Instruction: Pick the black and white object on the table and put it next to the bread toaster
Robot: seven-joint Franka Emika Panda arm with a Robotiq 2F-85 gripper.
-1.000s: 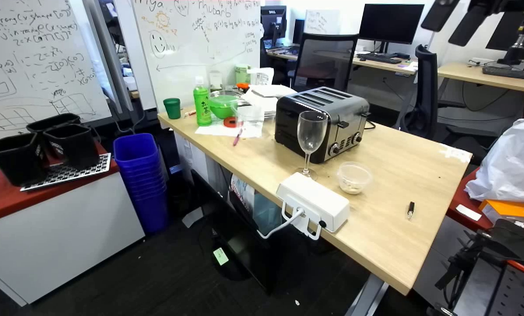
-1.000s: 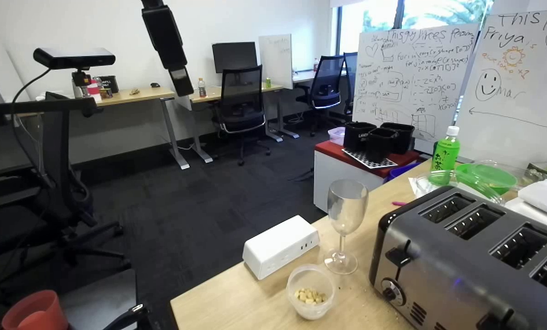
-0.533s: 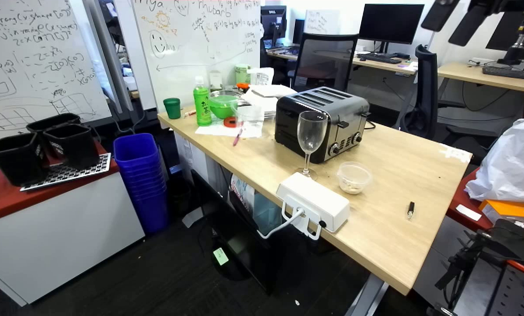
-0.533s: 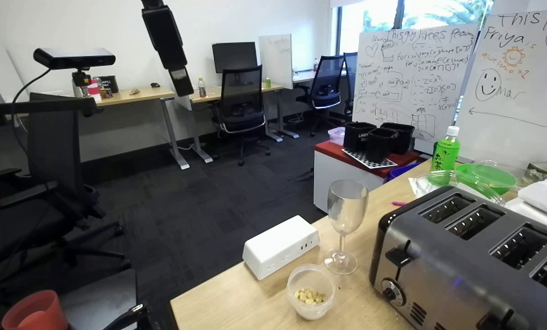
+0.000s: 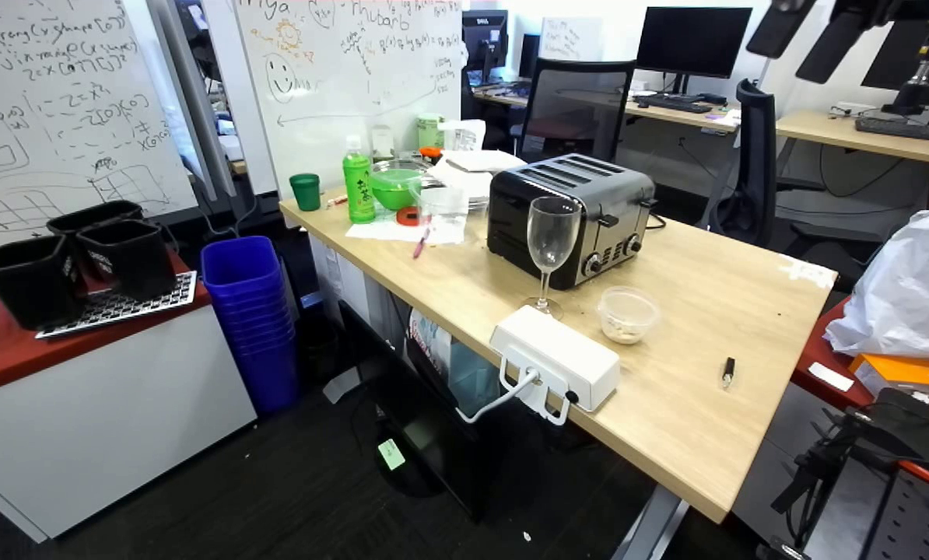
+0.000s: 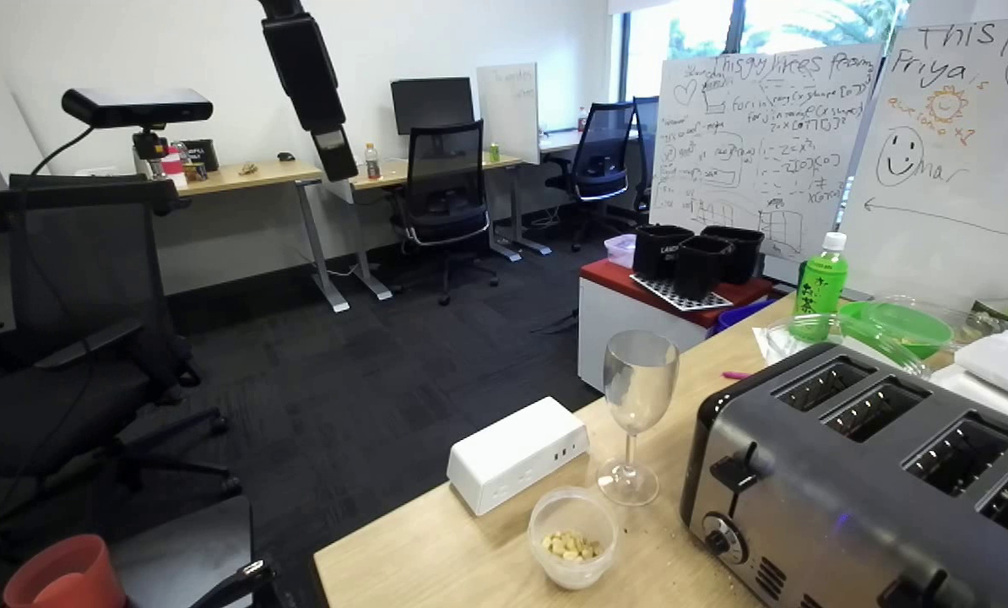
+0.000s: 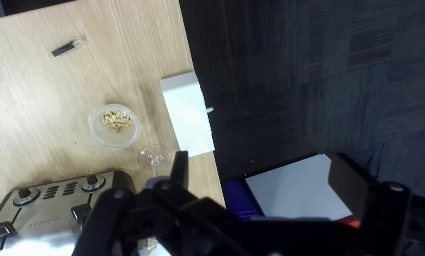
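Observation:
The small black and white object (image 5: 728, 372) lies on the light wood table (image 5: 690, 435) near its right end in an exterior view. In the wrist view it (image 7: 67, 47) is at upper left, black with a clear or whitish end. The chrome bread toaster (image 5: 569, 222) stands farther back on the table; it also shows in an exterior view (image 6: 842, 498) and at lower left in the wrist view (image 7: 48, 220). My gripper (image 7: 264, 169) is open and empty, its fingers wide apart. It hangs high above the table, at the top of both exterior views (image 5: 787, 61) (image 6: 335, 156).
A wine glass (image 5: 552, 241) stands close to the toaster. A clear cup with nuts (image 5: 626, 315) and a white power box (image 5: 558, 354) are between toaster and object. A green bottle (image 5: 359, 183), green bowl (image 5: 394, 187) and pink pen (image 5: 421, 245) are at the far end.
My gripper has barely moved, perhaps slightly lower. In an exterior view, the office chair at the left has turned and shifted, and a hand has appeared at the left edge.

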